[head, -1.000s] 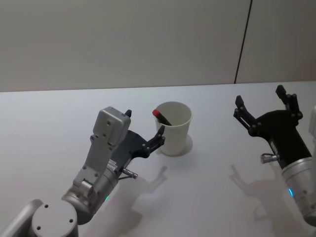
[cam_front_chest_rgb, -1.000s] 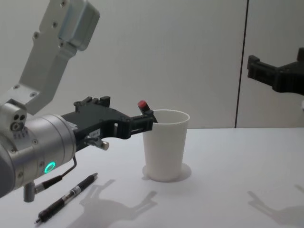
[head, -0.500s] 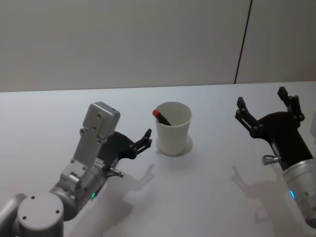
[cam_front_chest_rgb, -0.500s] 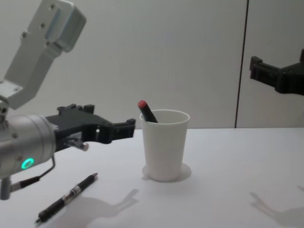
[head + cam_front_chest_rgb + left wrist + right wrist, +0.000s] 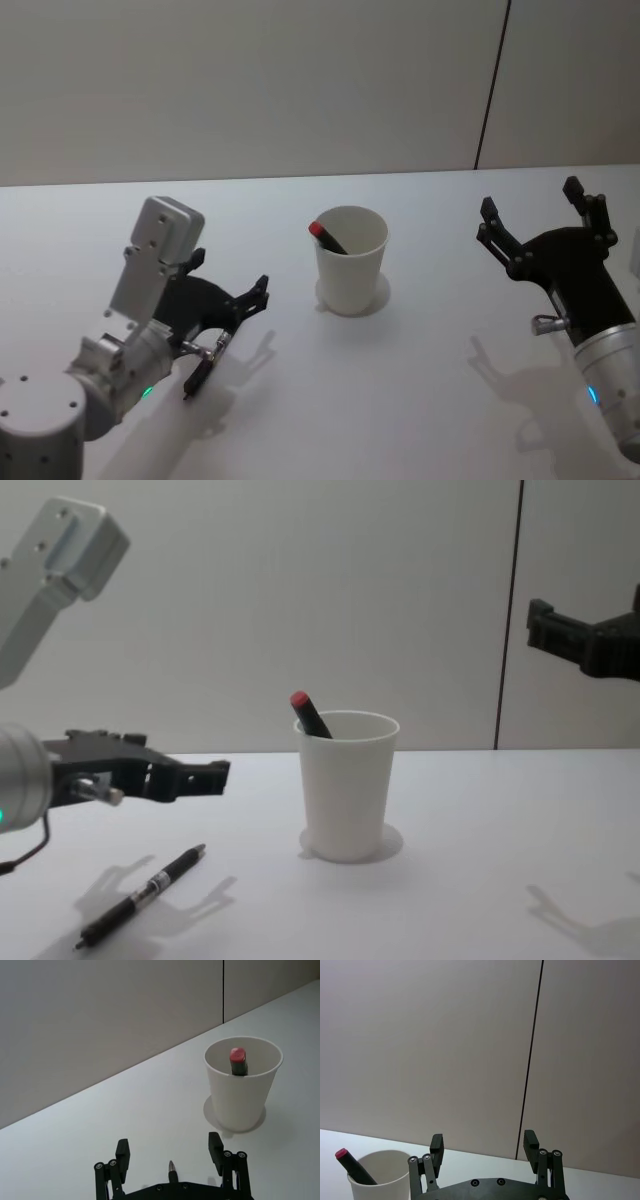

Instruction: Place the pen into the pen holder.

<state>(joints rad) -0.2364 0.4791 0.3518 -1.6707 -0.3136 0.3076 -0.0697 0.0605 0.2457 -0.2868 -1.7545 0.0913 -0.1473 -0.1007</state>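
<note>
Left claw: the left gripper [image 5: 230, 275] hovers above the table [image 5: 400, 420]. Its two black fingers are spread wide and there is nothing between them.
Below the left claw: a black pen [image 5: 140, 898] lies flat on the table, at about 7 o'clock from the fingertips in the head view and clear of them. In the chest view its far end points toward 1 o'clock.
Pen holder: a plain white paper cup [image 5: 352, 275] stands upright on the table at about 2 o'clock from the left gripper, with open table between the two.
Inside the holder: a red-capped pen [image 5: 325, 236] leans in the cup. Its cap shows above the rim on the cup's 10 o'clock side, and its lower end is hidden by the wall.
Right claw: the right gripper [image 5: 530, 200] is held off the table at 3 o'clock from the cup and well apart from it. Its fingers are also spread wide and hold nothing.
</note>
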